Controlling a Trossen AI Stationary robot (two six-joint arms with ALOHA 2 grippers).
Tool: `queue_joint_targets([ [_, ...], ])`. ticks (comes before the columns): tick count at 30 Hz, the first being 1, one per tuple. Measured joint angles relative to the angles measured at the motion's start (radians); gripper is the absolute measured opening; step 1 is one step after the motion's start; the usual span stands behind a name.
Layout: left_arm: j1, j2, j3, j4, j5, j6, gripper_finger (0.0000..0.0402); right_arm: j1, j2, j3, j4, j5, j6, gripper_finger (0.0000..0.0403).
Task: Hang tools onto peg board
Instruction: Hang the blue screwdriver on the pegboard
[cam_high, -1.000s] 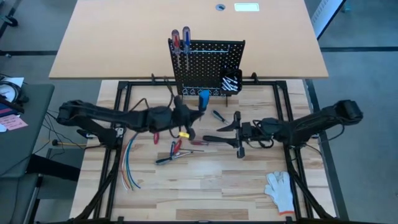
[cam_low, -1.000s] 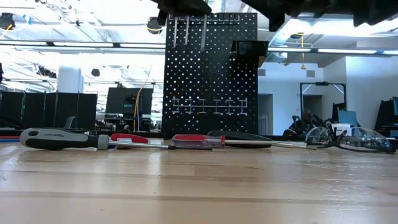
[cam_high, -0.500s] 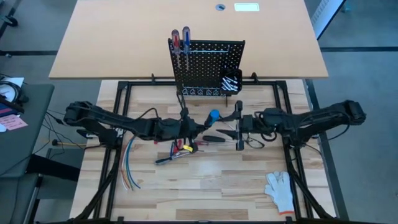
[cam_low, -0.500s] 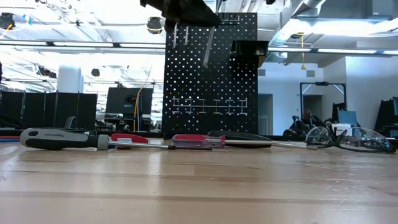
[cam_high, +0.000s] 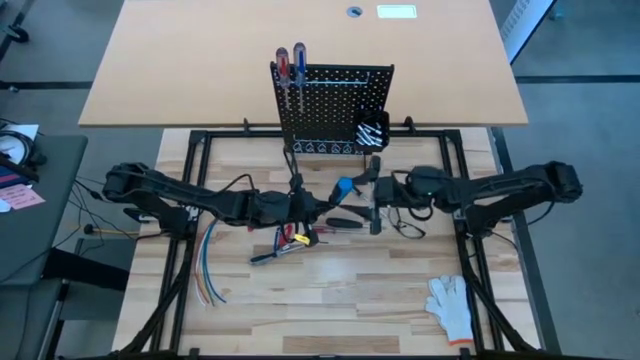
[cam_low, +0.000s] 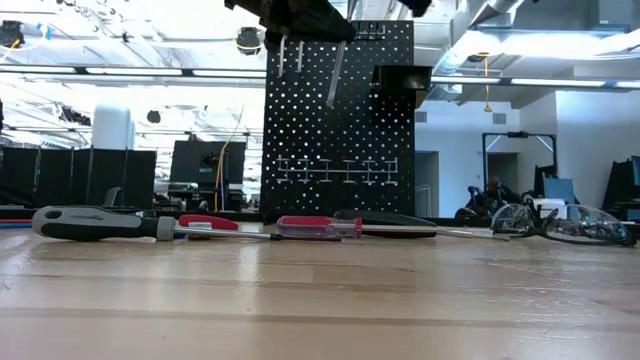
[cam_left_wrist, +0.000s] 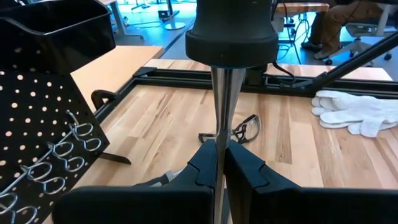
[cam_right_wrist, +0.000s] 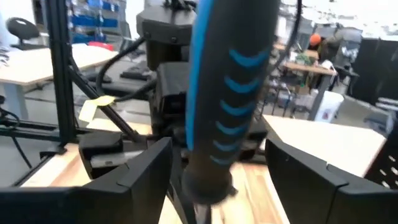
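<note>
The desk (cam_high: 400, 300) is viewed straight down from overhead and level from its surface; the peg board (cam_high: 335, 105) is shared by both, wrist views being close-up

An open-plan robotics lab: dark monitors (cam_low: 130, 176) line benches under exposed ceiling ducts (cam_low: 480, 40), beyond a wooden worktop (cam_low: 320, 300) framed in black metal rails (cam_high: 190, 200).

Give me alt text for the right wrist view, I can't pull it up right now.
A black screwdriver handle with blue chevron grips fills the middle of the view, standing between the right gripper's two open dark fingers, which are not touching it. Behind it is the dark left arm, over the wooden table.
</note>
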Motion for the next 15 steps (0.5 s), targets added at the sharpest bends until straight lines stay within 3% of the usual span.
queue_joint_targets([
  [6, 0.000, 0.000, 0.000, 0.000, 0.001, 0.001, 0.0004, 0.000, 0.046, 0.000, 0.109, -0.020, -0.035, 0.0226],
  [12, 0.000, 0.000, 0.000, -0.001, 0.002, 0.008, 0.0005, 0.000, 0.037, 0.000, 0.127, -0.021, -0.013, 0.0128],
  [15, 0.000, 0.000, 0.000, -0.003, 0.002, 0.022, 0.0013, 0.000, 0.037, 0.000, 0.127, -0.017, -0.011, 0.0128],
])
